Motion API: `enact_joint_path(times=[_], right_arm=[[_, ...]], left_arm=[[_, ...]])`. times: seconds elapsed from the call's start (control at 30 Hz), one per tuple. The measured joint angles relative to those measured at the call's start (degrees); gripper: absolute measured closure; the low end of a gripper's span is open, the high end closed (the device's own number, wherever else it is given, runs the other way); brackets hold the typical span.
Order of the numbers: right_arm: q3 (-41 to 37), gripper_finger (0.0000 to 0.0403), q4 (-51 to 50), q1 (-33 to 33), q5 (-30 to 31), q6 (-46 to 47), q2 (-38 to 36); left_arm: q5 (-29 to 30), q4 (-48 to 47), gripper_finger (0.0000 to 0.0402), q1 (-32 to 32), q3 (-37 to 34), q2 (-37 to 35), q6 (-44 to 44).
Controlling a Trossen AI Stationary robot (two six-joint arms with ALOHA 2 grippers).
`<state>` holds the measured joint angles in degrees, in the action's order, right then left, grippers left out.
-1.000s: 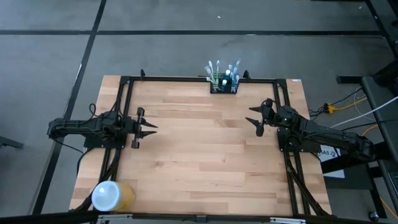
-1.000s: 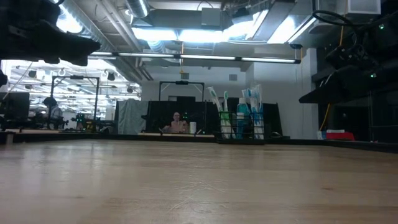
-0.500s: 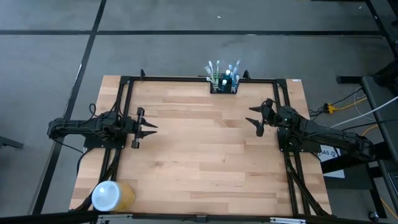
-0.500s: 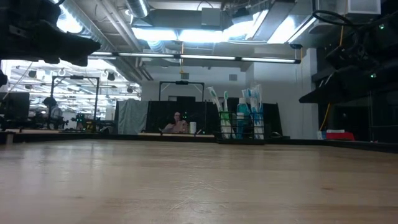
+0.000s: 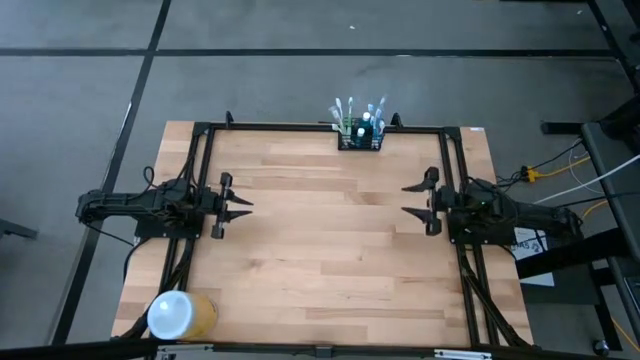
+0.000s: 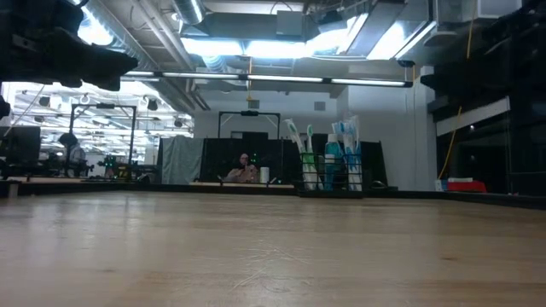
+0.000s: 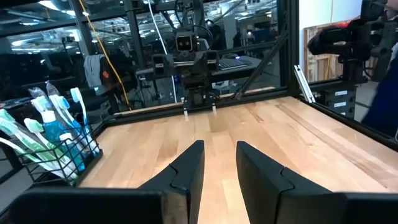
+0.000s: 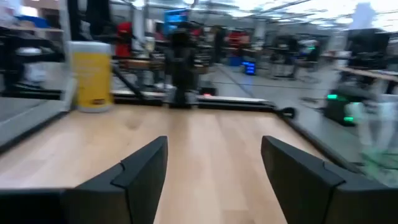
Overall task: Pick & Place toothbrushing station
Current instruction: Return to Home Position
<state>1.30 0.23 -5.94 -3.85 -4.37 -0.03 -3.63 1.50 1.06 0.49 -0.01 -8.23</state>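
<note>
The toothbrushing station is a small black wire rack that holds toothbrushes and tubes. It stands on its base at the middle of the table's far edge. It also shows in the low view and the left wrist view. My left gripper is open and empty at the table's left side, pointing right. My right gripper is open wide and empty at the right side, pointing left. Both are well short of the station.
A white-topped yellow cylinder stands at the table's near left corner and shows in the right wrist view. A black frame rail runs around the table. Bare wood lies between the two grippers.
My right gripper has swung from slanting toward the far left to pointing straight at the table's left edge. It has also shifted a little toward the near edge. It stays open. The station has not moved.
</note>
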Motion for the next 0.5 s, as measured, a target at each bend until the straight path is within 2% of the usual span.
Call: enact_joint_path(times=[0.23, 0.5], right_arm=[[0.0, 0.014, 0.2, 5.1, -1.1, 5.3, 0.0], [0.0, 0.014, 0.7, 5.6, -3.1, 6.9, 0.0]], left_arm=[[0.0, 0.0, 0.0313, 0.0, 0.0, 0.0, 0.0], [0.1, 0.0, 0.0313, 0.0, 0.0, 0.0, 0.0]])
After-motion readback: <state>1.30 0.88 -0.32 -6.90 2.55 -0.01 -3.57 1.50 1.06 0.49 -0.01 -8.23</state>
